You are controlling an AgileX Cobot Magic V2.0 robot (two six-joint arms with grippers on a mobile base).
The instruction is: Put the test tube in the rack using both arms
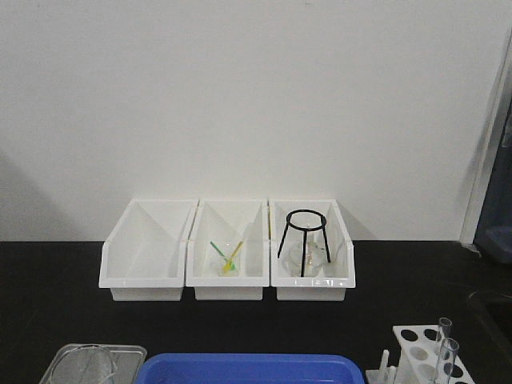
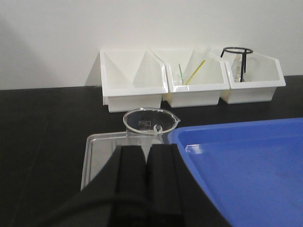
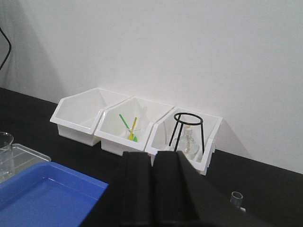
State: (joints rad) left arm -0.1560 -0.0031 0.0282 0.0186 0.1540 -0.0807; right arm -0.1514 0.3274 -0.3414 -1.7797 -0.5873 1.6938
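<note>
Standing upright in the white rack at the worktop's right front corner, two test tubes, mouths up for a top grasp. Closed and empty, left end effector and right end effector, clear above.

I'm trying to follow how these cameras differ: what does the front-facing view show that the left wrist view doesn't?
Only the front-facing view shows the white test tube rack at bottom right, with two clear test tubes standing in it.

Only the left wrist view shows the left hand, its black fingers closed together and holding nothing.

Both show the three white bins against the wall, the black ring stand in the rightmost bin, the blue tray, and the glass beaker in its clear tray.
</note>
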